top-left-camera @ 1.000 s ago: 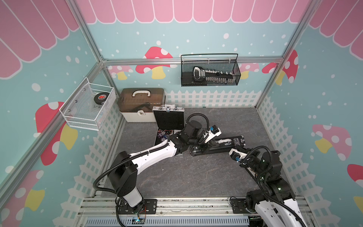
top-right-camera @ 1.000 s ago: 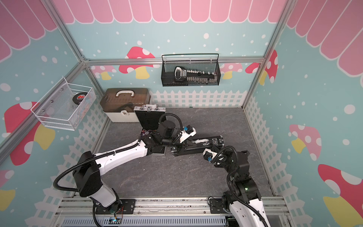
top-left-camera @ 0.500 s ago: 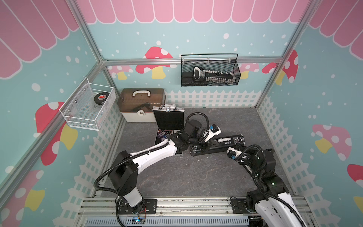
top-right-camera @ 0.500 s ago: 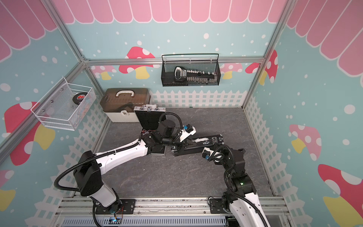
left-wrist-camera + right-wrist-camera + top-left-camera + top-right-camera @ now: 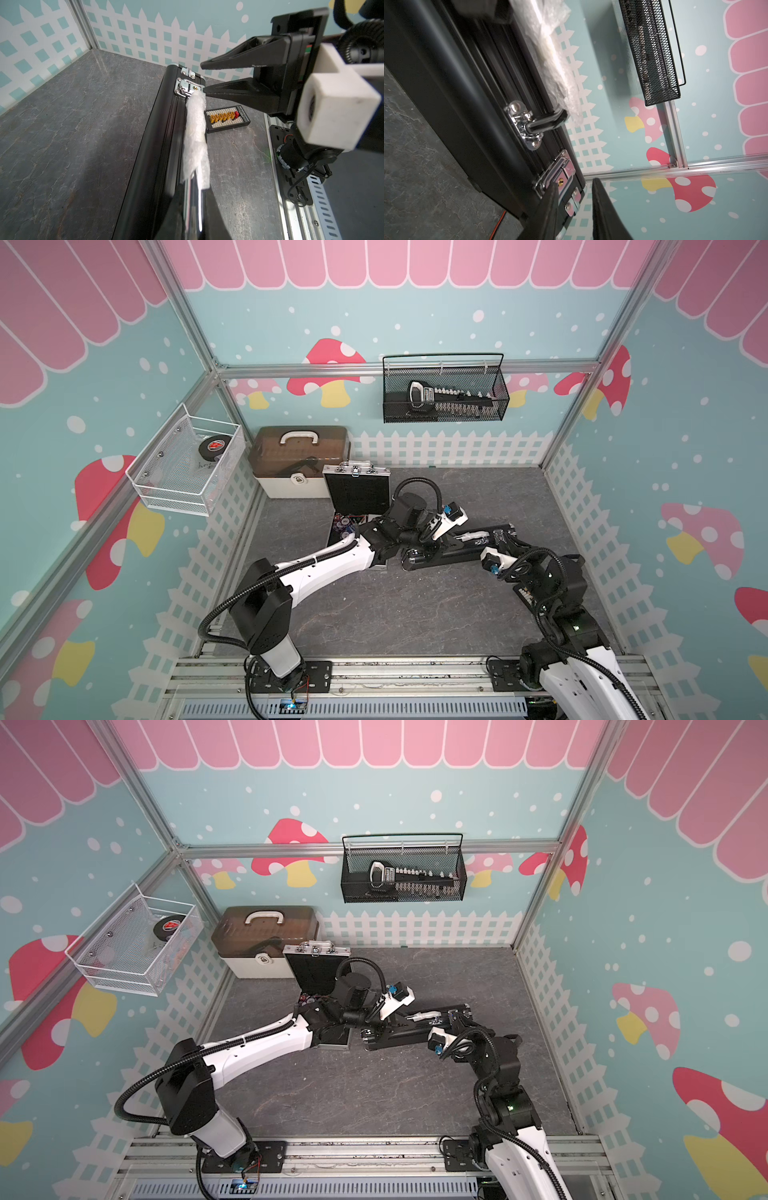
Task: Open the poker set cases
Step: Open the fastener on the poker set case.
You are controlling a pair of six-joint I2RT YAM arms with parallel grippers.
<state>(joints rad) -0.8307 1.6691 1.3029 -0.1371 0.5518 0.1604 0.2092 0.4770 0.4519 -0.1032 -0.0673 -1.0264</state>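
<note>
The silver case is open, lid upright beside the beige box. The black case stands on edge on the surface, shut, its visible latch apparently fastened. My right fingers are spread at that latch; my left fingers are pressed together on the wrapped handle. The case's other end is hidden

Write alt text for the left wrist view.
The open right end effector has one fingertip at the chrome latch of a black case standing on edge on the grey table. Bubble wrap covers the handle; a small connector board lies nearby.
</note>
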